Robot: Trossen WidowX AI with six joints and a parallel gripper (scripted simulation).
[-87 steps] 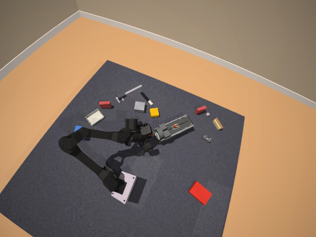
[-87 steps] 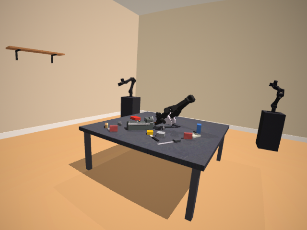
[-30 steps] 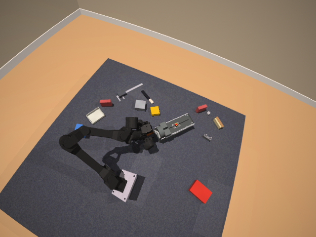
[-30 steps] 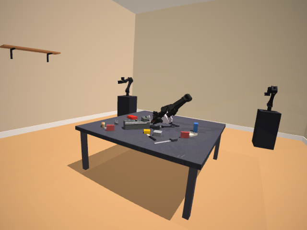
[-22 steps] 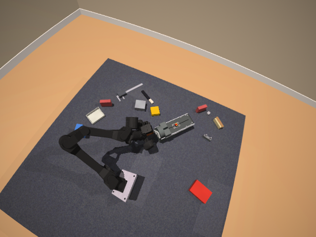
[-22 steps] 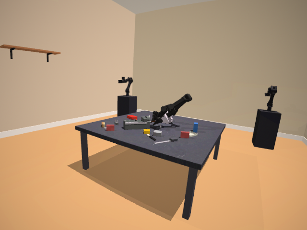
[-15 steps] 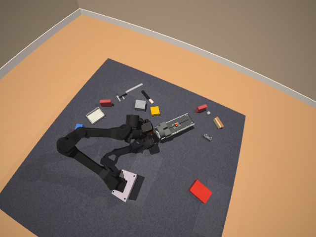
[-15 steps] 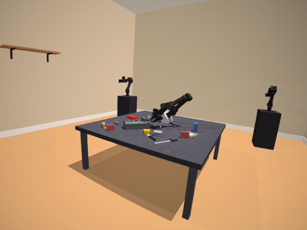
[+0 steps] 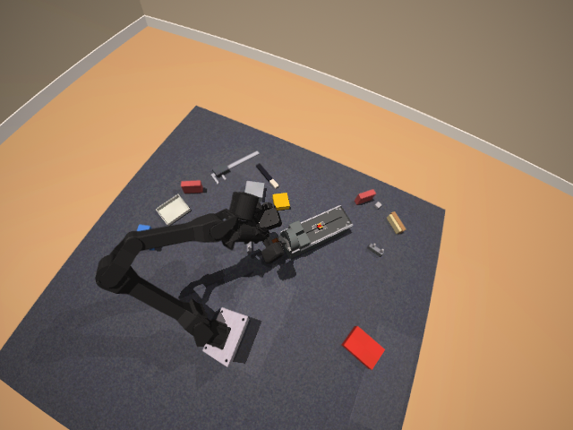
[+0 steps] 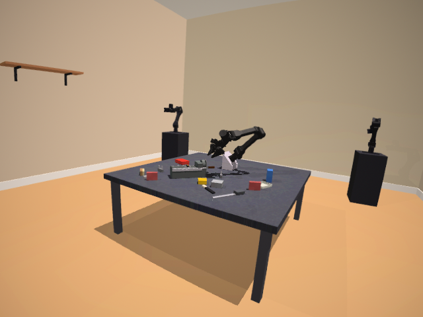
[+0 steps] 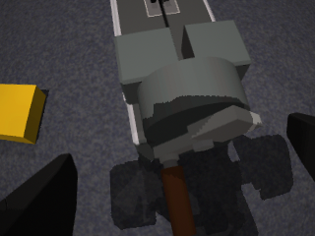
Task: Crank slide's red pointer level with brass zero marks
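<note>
The grey machine (image 9: 298, 236) (image 10: 188, 173) (image 11: 192, 81) lies on the table with its crank end toward the arm. The crank arm (image 11: 221, 124) sits across the round hub. The brown handle (image 10: 211, 167) (image 11: 178, 199) sticks out from it toward the camera. My gripper (image 9: 273, 235) (image 10: 211, 156) (image 11: 186, 145) is wide open and empty, above the handle and clear of it, one finger on each side in the wrist view. The red pointer (image 9: 320, 226) is a small spot on the slide track. Its level against the brass marks is too small to tell, and the wrist view cuts it off.
A yellow block (image 9: 281, 201) (image 10: 202, 181) (image 11: 17, 110) and a grey block (image 9: 254, 188) (image 10: 217, 183) lie beside the machine. A caliper-like tool (image 9: 243, 159) and a black-handled tool (image 9: 266, 174) lie farther back. A red slab (image 9: 363, 347) (image 10: 182, 161) lies off to one side.
</note>
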